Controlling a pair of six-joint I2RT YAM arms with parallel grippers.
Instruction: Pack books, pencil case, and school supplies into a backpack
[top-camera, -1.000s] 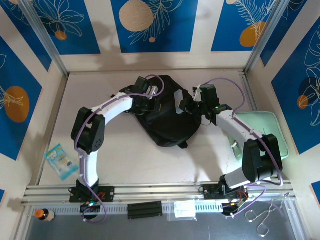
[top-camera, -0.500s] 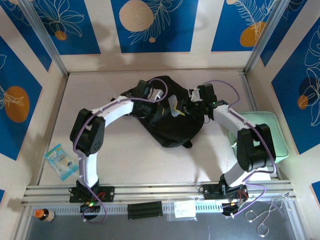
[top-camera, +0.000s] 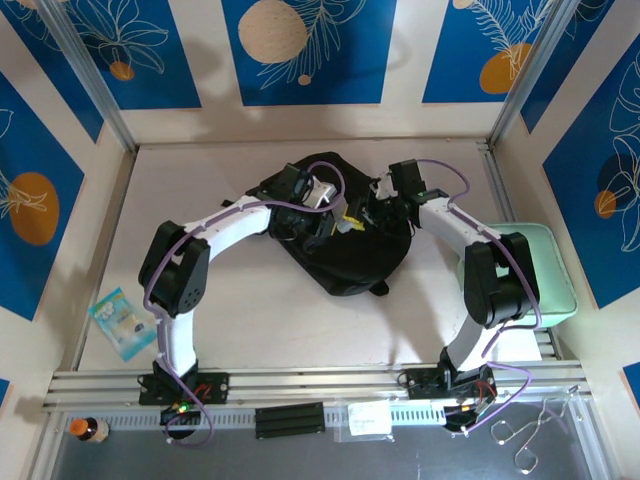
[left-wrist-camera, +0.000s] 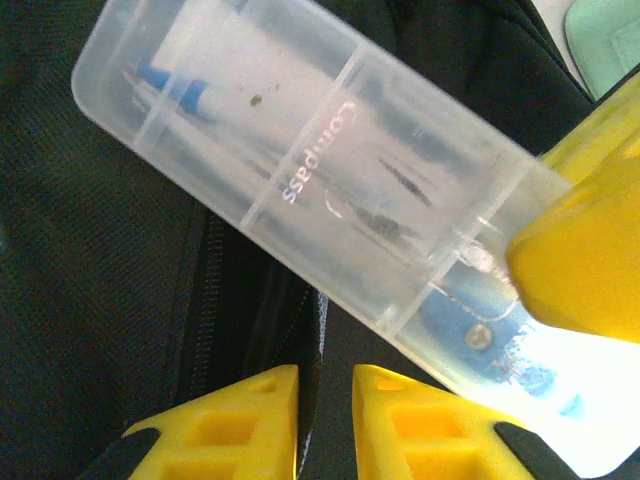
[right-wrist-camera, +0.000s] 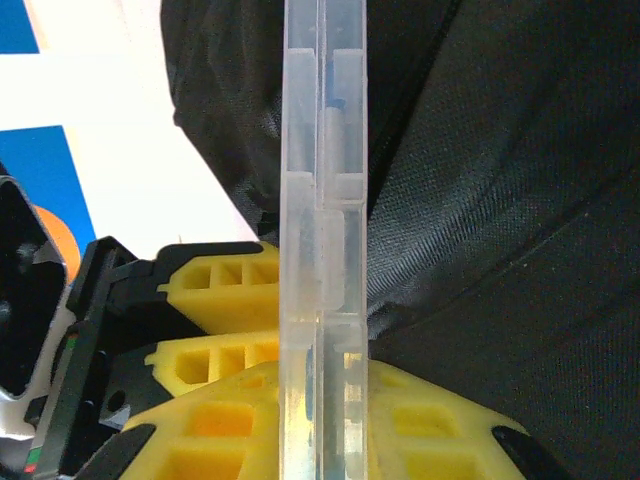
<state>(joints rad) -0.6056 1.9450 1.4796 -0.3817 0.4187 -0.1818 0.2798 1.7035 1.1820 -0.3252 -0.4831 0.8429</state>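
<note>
We judge the step in hand to be feeding the clear compass case (left-wrist-camera: 300, 180) into the backpack (top-camera: 350, 265). To do it well, we would want the mouth of the bag held apart before the case goes down. The case should be led in by its narrow end rather than flat. We would release it only once most of its length is under the fabric, since a hard, slick box is likely to slide off soft black cloth if let go on top. The zip track (left-wrist-camera: 210, 290) running beside the case is the line to aim along. From these views we cannot tell how far the mouth gapes.

The right hand (right-wrist-camera: 325, 415) is pinching the case across its thickness, a yellow finger on either broad face. The case stands edge-on to that wrist camera and reaches away over the bag. The left hand (left-wrist-camera: 325, 395) has its fingers drawn close, with a thin slit between them, right over a fold of the fabric. Whether they nip that fold we cannot tell.

In the left wrist view the case lies slantwise just above the left hand, near its fingertips but apart from them, with the word "Compass" readable on the lid. Seen from above, both hands meet over the upper part of the backpack. The backpack lies in the middle of the worktop (top-camera: 250, 320), well apart from the mint green box (top-camera: 555, 285) at the right edge.
</note>
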